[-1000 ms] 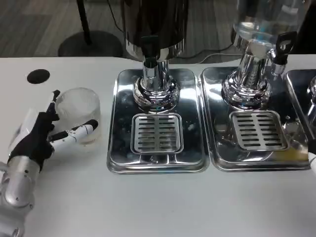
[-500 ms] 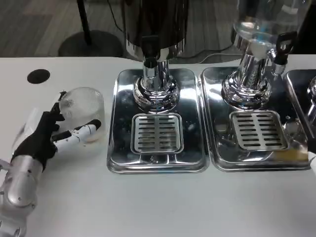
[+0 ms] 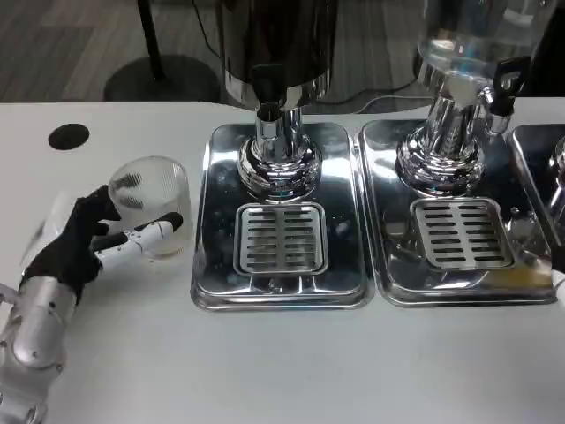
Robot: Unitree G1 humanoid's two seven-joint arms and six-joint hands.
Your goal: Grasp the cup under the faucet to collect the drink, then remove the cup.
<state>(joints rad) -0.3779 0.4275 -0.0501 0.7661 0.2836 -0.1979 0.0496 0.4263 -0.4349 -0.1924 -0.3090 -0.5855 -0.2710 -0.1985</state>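
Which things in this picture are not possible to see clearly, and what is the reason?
- Dark dispenser, head view: its upper body is cut off by the top edge.
- Clear dispenser, head view: also cut by the top edge.
- Third tray: cut by the right edge.
- Cup: the left hand covers its near side; contents unclear.

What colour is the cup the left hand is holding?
The cup is clear, frosted-looking plastic, colourless; the head view shows it beside the left hand.

We see a ribbed silver forearm (image 3: 35, 331) ending in a black-palmed hand (image 3: 75, 247) with white-and-black fingers (image 3: 132, 237).
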